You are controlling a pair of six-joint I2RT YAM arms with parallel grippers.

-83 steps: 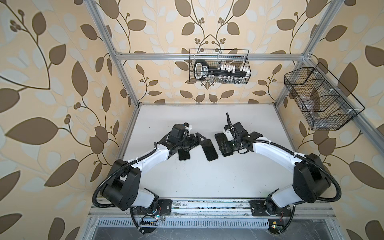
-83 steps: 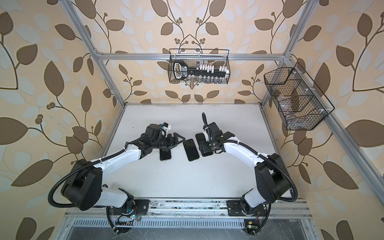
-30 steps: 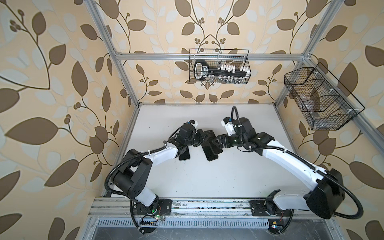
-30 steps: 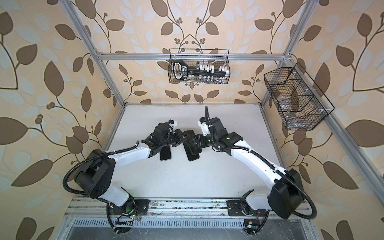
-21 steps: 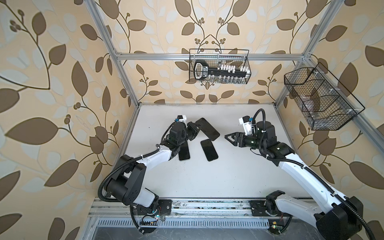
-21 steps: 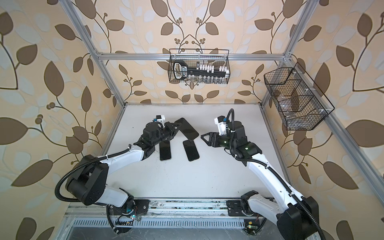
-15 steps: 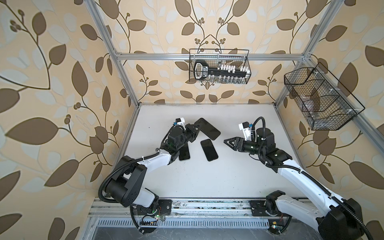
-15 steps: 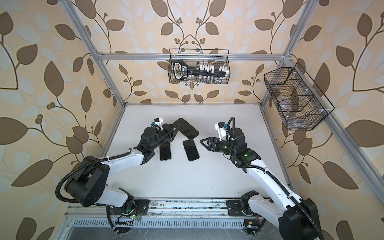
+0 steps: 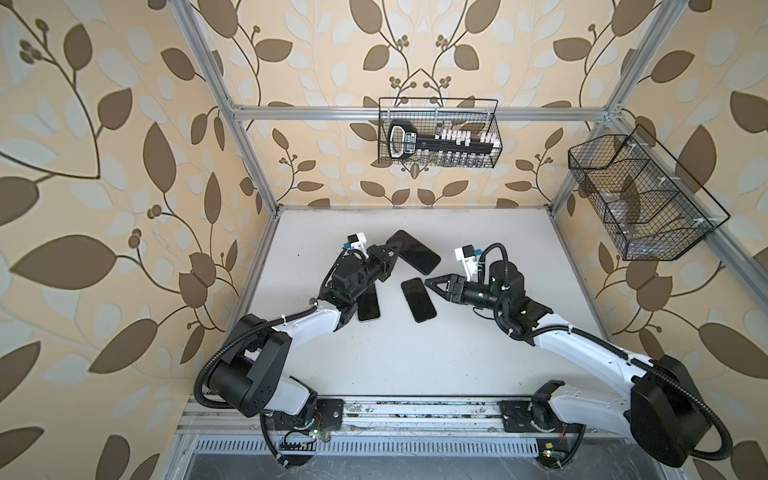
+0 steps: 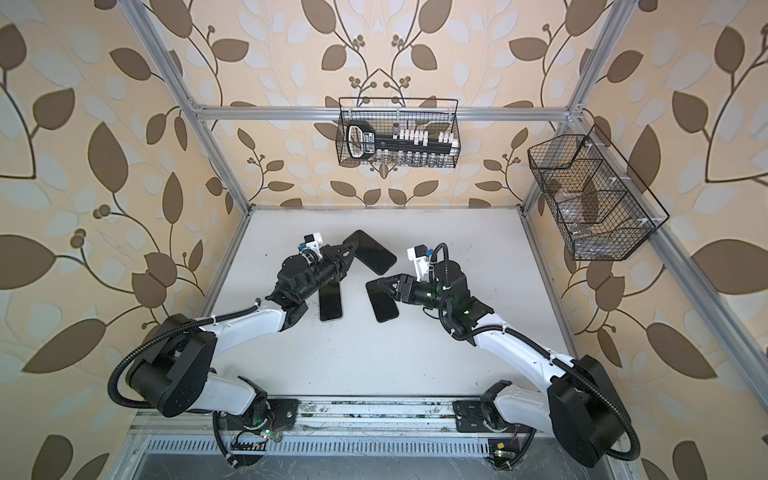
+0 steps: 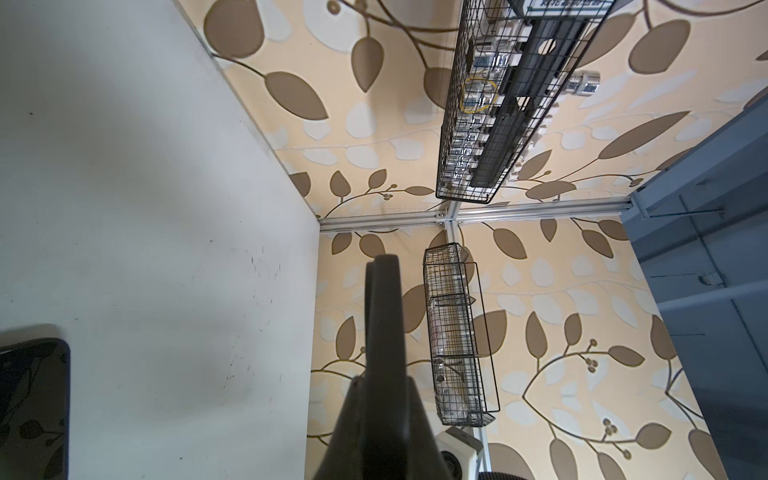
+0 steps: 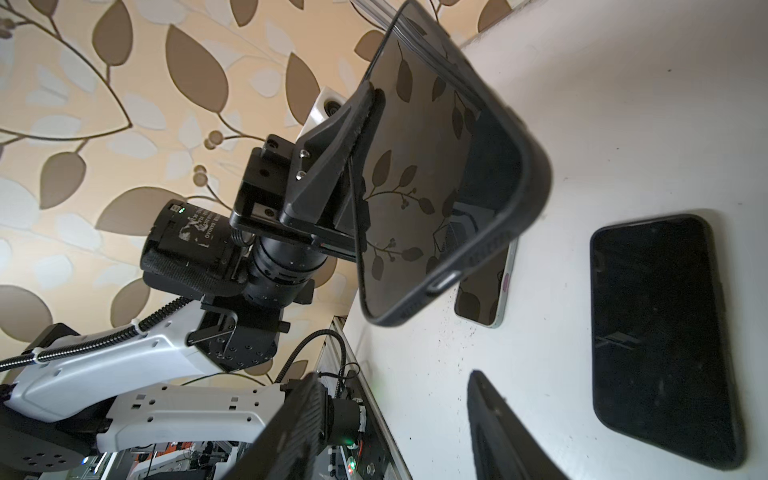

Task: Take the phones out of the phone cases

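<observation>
In both top views my left gripper [image 9: 392, 251] [image 10: 349, 249] is shut on the long edge of the phone [image 12: 415, 174], which sits in its black phone case [image 12: 536, 178]. The phone is held tilted above the back middle of the table, its glossy screen reflecting the leaf wallpaper. The left wrist view sees it edge-on between the fingers [image 11: 353, 424]. My right gripper [image 9: 430, 282] [image 12: 390, 378] hovers open and empty to the right, apart from the phone. It is over one end of another black phone [image 9: 417, 300] [image 12: 665, 332] that lies flat.
A silver-edged phone [image 9: 369, 309] [image 12: 486, 286] lies on the white table [image 9: 415, 361], partly under my left wrist. A wire basket with tools [image 9: 438, 139] hangs on the back wall. Another wire basket [image 9: 640, 199] hangs on the right wall.
A second ago both grippers were at the cased phone. The right one let go, pulled away right, then came back toward the middle with narrower jaws. The left carried the phone toward the back.
</observation>
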